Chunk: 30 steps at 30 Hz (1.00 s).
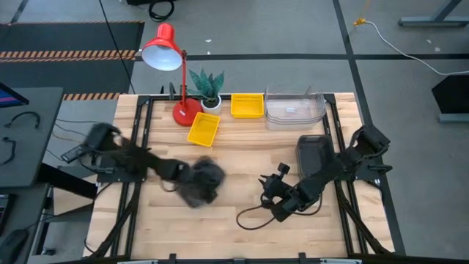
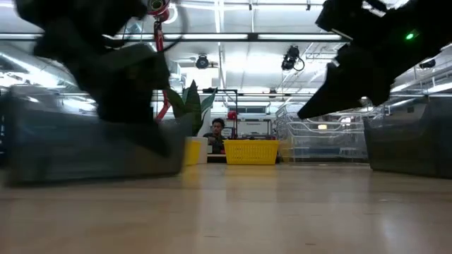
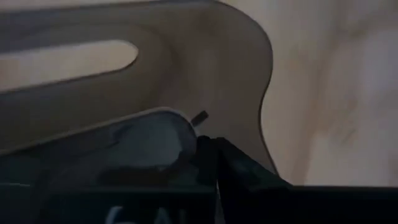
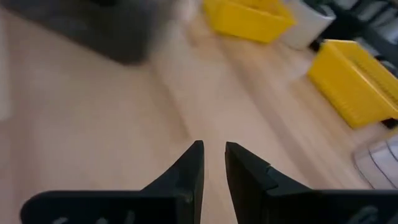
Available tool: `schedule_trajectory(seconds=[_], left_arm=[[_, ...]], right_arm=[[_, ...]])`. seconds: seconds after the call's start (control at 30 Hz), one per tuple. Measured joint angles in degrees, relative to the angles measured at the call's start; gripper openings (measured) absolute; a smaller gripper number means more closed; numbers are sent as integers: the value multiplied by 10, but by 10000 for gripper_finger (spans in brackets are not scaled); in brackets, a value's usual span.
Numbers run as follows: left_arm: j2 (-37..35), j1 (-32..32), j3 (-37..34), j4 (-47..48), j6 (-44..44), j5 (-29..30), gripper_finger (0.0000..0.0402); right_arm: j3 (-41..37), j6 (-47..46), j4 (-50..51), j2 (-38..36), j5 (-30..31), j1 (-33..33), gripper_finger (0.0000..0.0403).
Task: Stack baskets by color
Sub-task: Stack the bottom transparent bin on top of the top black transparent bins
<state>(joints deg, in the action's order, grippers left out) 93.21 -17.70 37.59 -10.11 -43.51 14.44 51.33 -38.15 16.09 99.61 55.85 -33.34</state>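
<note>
**benchwatcher:** High view first: left gripper [image 1: 199, 183] sits in the lower middle of the frame, jaws clamped on the rim of a smoky dark-grey translucent plastic basket [image 1: 205, 176]. My guess is it's hauling it toward the other grey basket [image 1: 314, 154] at mid right, so the colours match.

**gridlock_9:** Makes sense. Right gripper [image 1: 272, 192] hovers low over the bare worktop [image 1: 242, 158], jaws narrow, nothing between them.

**benchwatcher:** Others? Two small bright yellow plastic baskets, one [image 1: 203, 129] tilted at upper centre, one [image 1: 247, 105] square to the back edge, plus the clear transparent baskets [image 1: 294, 108] already nested at upper right.

**gridlock_9:** All look empty, though I can't tell for the blurred grey one.
</note>
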Motion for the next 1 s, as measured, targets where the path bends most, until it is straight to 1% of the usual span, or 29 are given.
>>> schedule_trajectory(seconds=[0.07,0.1,0.2,0.27,0.33,0.37,0.43,0.5,0.53,0.6,0.67,0.73,0.8,0.87,0.93,1.0], left_arm=[[50,25,32,-73,68,-54,4],[73,33,55,-93,100,-81,4],[134,39,150,-93,189,-161,7],[160,32,215,-42,249,-197,12],[175,16,290,25,313,-204,13],[175,7,322,78,342,-198,12],[176,-11,384,174,387,-153,9],[170,-32,429,280,412,-79,5],[167,-42,447,335,416,-42,4],[158,-54,474,413,410,28,4],[138,-64,476,494,377,88,7],[116,-71,459,530,325,130,13],[86,-75,422,584,263,162,17],[55,-82,377,579,199,188,16],[19,-91,323,597,138,209,11],[-9,-100,268,575,81,228,6]], right_arm=[[0,13,27,-23,-33,-9,70],[0,19,36,-36,-48,-14,70],[1,23,79,-83,-87,-30,71],[1,24,96,-113,-95,-36,71],[1,24,103,-139,-97,-41,71],[1,32,100,-150,-107,-41,71],[1,70,98,-169,-144,-40,73],[1,119,91,-183,-190,-30,76],[1,134,92,-190,-208,-24,79],[5,156,97,-198,-239,2,87],[21,157,103,-195,-259,31,101],[43,165,114,-180,-282,60,118],[69,182,112,-158,-315,89,138],[97,190,124,-131,-340,120,157],[125,193,125,-100,-372,149,174],[148,192,159,-66,-395,175,187]])
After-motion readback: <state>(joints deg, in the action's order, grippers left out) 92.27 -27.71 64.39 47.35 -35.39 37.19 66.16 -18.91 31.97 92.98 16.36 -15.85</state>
